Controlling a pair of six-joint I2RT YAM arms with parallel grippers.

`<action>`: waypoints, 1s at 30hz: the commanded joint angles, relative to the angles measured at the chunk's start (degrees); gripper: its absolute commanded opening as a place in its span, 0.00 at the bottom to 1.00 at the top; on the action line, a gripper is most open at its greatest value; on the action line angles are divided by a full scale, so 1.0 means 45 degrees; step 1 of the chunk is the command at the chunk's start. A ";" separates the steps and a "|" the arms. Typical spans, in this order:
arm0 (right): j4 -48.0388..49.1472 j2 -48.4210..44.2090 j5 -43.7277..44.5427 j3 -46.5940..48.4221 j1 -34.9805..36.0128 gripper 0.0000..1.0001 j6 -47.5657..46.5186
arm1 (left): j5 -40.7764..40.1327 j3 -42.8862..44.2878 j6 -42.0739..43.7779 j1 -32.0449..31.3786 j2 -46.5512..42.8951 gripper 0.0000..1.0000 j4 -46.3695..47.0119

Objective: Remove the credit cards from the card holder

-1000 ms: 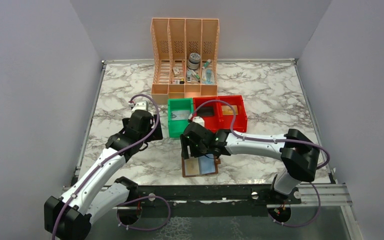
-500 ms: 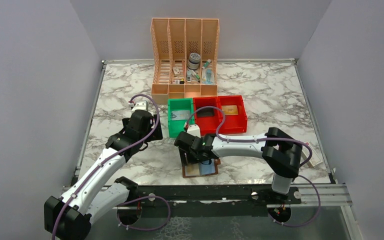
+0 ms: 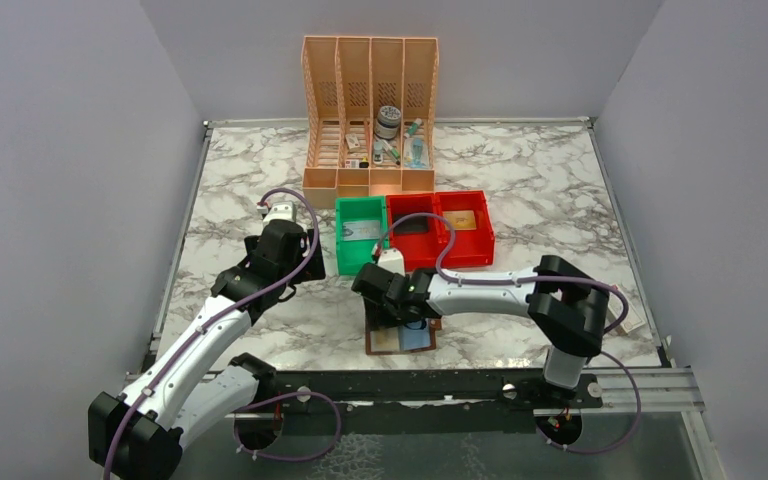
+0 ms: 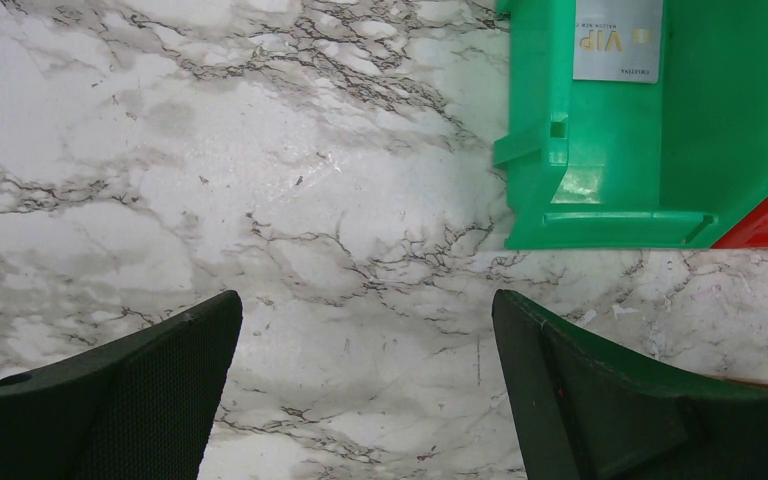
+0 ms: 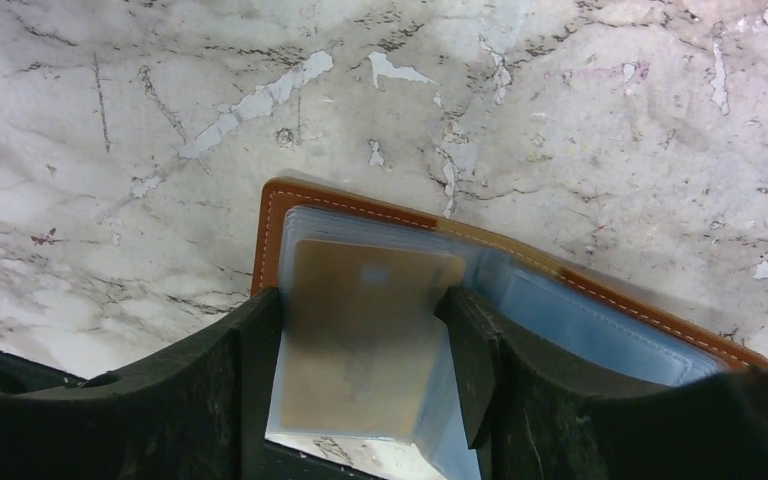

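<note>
Your card holder (image 3: 400, 341) lies open and flat on the counter (image 3: 250, 190), close to the near edge and in front of the green bin (image 3: 358, 238). The right tool (image 5: 360, 300) sits right over its far part. In the right wrist view the 2 fingers (image 5: 250, 400) straddle the tan card (image 5: 360, 340) in the holder's left half, each close against 1 long edge. You cannot tell whether they pinch it yet. The pale blue sleeve (image 5: 580, 320) fills the other half, outside the fingers.

Your right arm reaches leftward from its base, forearm low and roughly parallel to the counter's near edge, wrist tipped down onto the holder.

The holder's long axis runs left to right across the counter, tan half on the left, blue half on the right. The tan card's long axis runs along the fingers.

Your left tool (image 4: 365, 300) stands wide and holds nothing, pointing down over bare marble just beside the green bin, where a grey card (image 4: 615, 40) lies.
</note>
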 commanded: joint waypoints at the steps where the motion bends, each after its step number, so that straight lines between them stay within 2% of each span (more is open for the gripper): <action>1: 0.1196 -0.0568 -0.0670 -0.0910 -0.0140 0.55 -0.0283 | -0.0063 0.0269 -0.0060 0.0044 -0.0067 0.99 0.0138; 4: 0.2201 -0.1060 -0.1668 -0.1463 -0.0544 0.48 -0.0459 | -0.0030 0.0274 -0.0060 0.0044 -0.0022 0.99 0.0122; 6: 0.2456 -0.1213 -0.1973 -0.1710 -0.0767 0.47 -0.0443 | 0.0009 0.0274 -0.0060 0.0044 -0.0020 0.99 0.0142; 13: 0.3831 -0.1579 -0.3265 -0.2657 -0.1302 0.48 -0.0578 | 0.0471 0.0200 -0.0078 0.0044 0.0061 0.99 0.0219; 21: 0.4119 -0.1646 -0.3571 -0.3000 -0.1476 0.51 -0.0654 | 0.1147 0.0123 -0.0261 0.0034 0.0155 0.99 0.0268; 30: 0.4371 -0.1804 -0.3412 -0.3523 -0.1610 0.53 -0.0480 | 0.3390 -0.0266 -0.1369 0.0044 0.0475 0.99 0.0946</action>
